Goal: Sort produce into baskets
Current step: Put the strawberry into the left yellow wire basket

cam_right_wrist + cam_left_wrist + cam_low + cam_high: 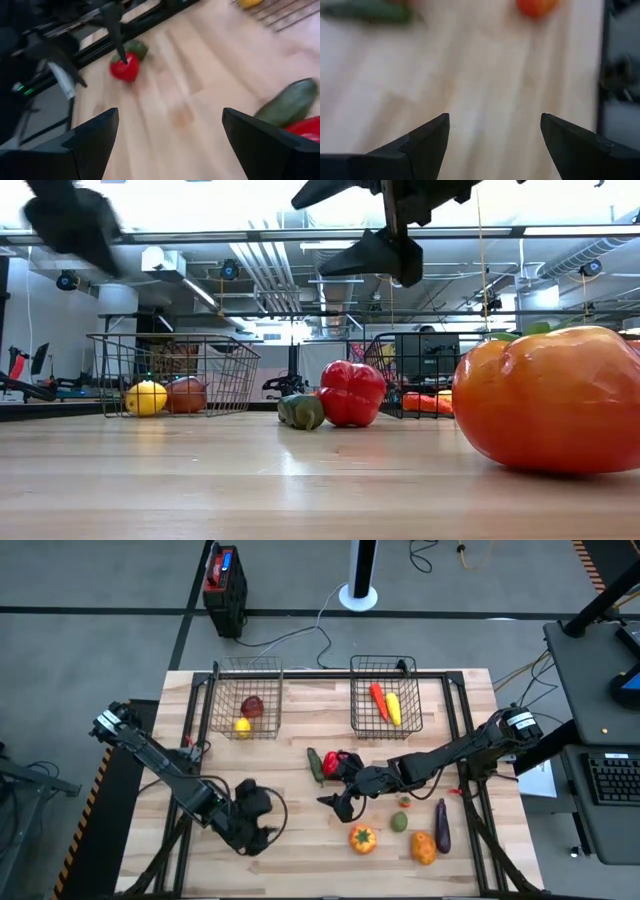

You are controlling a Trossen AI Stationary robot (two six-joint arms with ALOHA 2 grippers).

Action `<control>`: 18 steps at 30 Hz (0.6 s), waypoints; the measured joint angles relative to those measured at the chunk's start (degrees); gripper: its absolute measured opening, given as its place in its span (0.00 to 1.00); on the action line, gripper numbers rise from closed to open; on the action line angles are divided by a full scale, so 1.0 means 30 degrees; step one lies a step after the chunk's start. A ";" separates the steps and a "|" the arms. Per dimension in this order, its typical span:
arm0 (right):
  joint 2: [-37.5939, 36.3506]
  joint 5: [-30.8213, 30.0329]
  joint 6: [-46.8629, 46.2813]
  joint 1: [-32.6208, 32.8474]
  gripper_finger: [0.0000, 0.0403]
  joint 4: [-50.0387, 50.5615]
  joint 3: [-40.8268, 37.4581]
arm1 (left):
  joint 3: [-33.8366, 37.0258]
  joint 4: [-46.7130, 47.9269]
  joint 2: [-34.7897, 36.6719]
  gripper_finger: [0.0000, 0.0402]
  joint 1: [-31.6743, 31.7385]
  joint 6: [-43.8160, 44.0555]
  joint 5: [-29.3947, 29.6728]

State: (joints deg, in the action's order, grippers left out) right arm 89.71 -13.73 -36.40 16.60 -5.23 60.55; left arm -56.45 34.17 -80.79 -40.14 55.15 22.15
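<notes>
**Both sets of fingers spread and empty above a plank desk**

Fingers of the right gripper (343,802) stand released, holding nothing, raised over the middle of the desk (300,830) beside the red pepper (333,763) and the dark green cucumber (314,762). Fingers of the left gripper (262,830) are likewise released and empty, near the desk's front edge, left of centre.

Surface: pale wooden planks with visible grain and a light sheen, bordered by a dark metal frame. Room: grey floor; a red-and-black box (223,585) and a white round pedestal base (358,594) stand beyond the desk. The low view shows exposed ceiling pipes.

Produce and baskets: 2 rectangular baskets of thin dark wire mesh sit at the far edge. The left basket (215,700) holds a round red fruit (252,706) and a yellow lemon (242,726). The right basket (410,690) holds an orange carrot (379,701) and a yellow piece (393,708). Loose on the desk at front right lie a glossy orange tomato-shaped piece (363,838), a small green piece (399,822), a slender purple aubergine (442,824) and an orange lumpy piece (423,848).
</notes>
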 joint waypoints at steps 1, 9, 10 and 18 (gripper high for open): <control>0.0000 0.0547 -0.0007 0.0000 0.86 0.0007 0.0000 | 0.0000 0.0135 -0.0033 0.73 -0.0217 0.0279 -0.0839; -0.0007 0.1079 -0.1260 0.0131 0.86 0.2130 0.0470 | 0.0000 0.2967 0.0008 0.73 -0.2000 0.2540 -0.2139; -0.0007 0.1068 -0.1655 0.0131 0.86 0.2839 0.0669 | 0.0000 0.3465 0.0014 0.73 -0.2089 0.2801 -0.2129; 0.0294 0.0399 -0.4844 0.0146 0.86 1.1034 0.3703 | 0.0000 0.6584 0.0014 0.74 -0.2099 0.3445 -0.0172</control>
State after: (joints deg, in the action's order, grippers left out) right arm 90.59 -12.53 -50.94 17.04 27.87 71.66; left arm -56.45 53.92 -80.75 -46.44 65.48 21.63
